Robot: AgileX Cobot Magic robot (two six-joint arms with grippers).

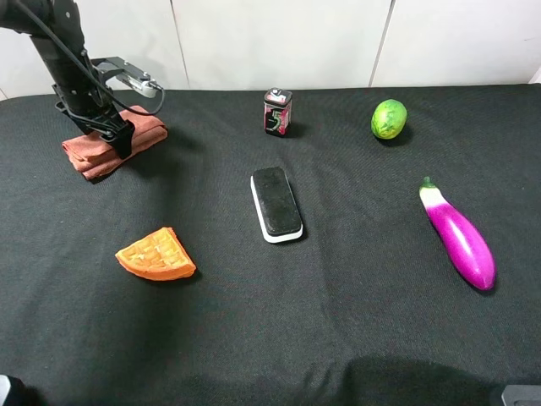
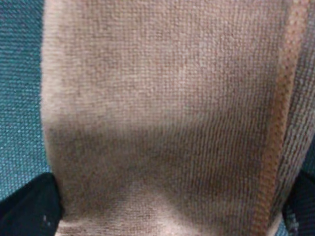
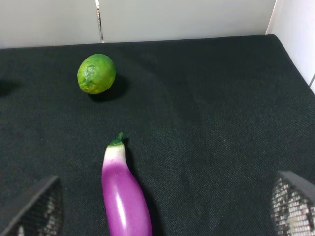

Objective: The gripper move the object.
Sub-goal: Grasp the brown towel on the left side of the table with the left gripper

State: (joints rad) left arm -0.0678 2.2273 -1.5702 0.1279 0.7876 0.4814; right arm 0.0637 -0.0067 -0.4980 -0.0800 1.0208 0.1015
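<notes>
The rust-brown folded towel (image 1: 106, 145) lies at the far left of the black table. My left gripper (image 1: 119, 135) is down on it. In the left wrist view the towel (image 2: 162, 98) fills the picture, and the left gripper (image 2: 165, 216) is open, with one dark finger (image 2: 29, 206) at each side of the cloth. I cannot tell whether the fingers touch it. My right gripper (image 3: 167, 196) is open and empty, with its mesh-faced fingers (image 3: 37, 206) spread above the table near the eggplant. In the exterior view only a corner of it (image 1: 520, 396) shows at the front right.
An orange waffle wedge (image 1: 156, 255) lies at the front left. A black and white eraser (image 1: 276, 204) is in the middle, and a small dark can (image 1: 277, 112) is behind it. A lime (image 1: 389, 118) and a purple eggplant (image 1: 459, 236) are on the right.
</notes>
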